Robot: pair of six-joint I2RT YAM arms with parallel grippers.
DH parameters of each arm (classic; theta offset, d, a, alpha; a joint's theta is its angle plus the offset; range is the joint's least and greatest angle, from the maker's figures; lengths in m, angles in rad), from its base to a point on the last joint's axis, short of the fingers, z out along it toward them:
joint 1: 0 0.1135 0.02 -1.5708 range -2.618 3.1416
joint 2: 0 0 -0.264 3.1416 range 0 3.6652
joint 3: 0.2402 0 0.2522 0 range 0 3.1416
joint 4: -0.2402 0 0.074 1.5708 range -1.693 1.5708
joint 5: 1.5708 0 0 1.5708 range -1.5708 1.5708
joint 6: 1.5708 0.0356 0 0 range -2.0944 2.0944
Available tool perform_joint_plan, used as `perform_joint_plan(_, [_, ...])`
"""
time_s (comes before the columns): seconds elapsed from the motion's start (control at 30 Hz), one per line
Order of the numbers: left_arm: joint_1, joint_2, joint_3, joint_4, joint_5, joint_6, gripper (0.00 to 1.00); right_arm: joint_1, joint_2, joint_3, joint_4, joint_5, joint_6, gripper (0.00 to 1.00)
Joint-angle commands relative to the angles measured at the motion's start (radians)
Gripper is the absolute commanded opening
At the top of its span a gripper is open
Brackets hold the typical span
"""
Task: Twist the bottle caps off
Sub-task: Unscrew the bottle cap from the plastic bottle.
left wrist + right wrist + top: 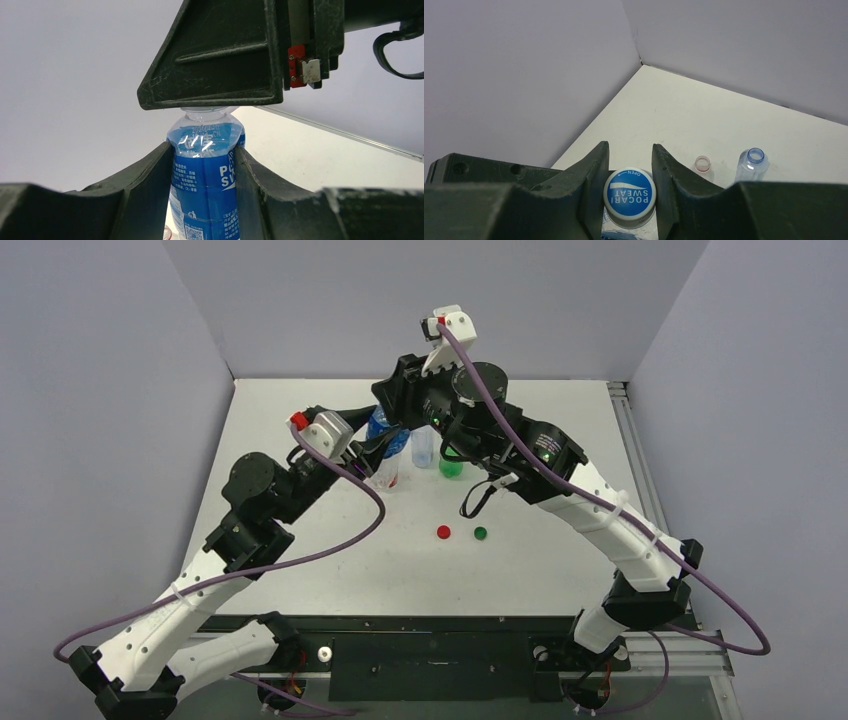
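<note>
Red cap point(443, 531) and green cap point(480, 533) lie loose on the table point(520, 570), near the green bottle point(452, 468); two removals are done.

Left wrist view: the left gripper point(203, 148) is clamped on the body of the blue-label bottle point(205, 185).

Right wrist view: the right gripper point(630, 150) is closed on its blue-and-white cap point(629, 195), which is still seated. Beyond it, the red-rimmed bottle point(702, 164) and the ribbed bottle point(754, 160) stand uncapped. The white cap was not located. Judgement: this cap is the last one left.

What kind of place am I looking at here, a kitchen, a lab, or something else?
Probably a robotics test cell: a white table boxed in by plain grey panels, two robot arms bolted at its near edge, with small bottles and a loose red cap to handle.
</note>
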Motion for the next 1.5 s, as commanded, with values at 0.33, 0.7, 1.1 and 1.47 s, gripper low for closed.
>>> perform_joint_plan(0.33, [0.023, 0.009, 0.154, -0.045, 0.527, -0.346, 0.0, -0.046, -0.22, -0.157, 0.183, -0.754, -0.14, 0.0])
perform_joint_plan(0.7, [0.027, 0.058, 0.25, -0.038, 0.734, -0.52, 0.0, -0.133, -0.3, -0.359, 0.706, -1.318, 0.207, 0.0])
perform_joint_plan(1.1, [0.032, 0.018, 0.15, -0.071, 0.407, -0.18, 0.0, -0.086, -0.252, -0.062, 0.011, -0.413, -0.191, 0.7])
perform_joint_plan(1.47, [0.032, -0.031, 0.083, 0.023, 0.28, -0.101, 0.0, -0.017, -0.324, -0.224, 0.03, -0.151, -0.202, 0.82])
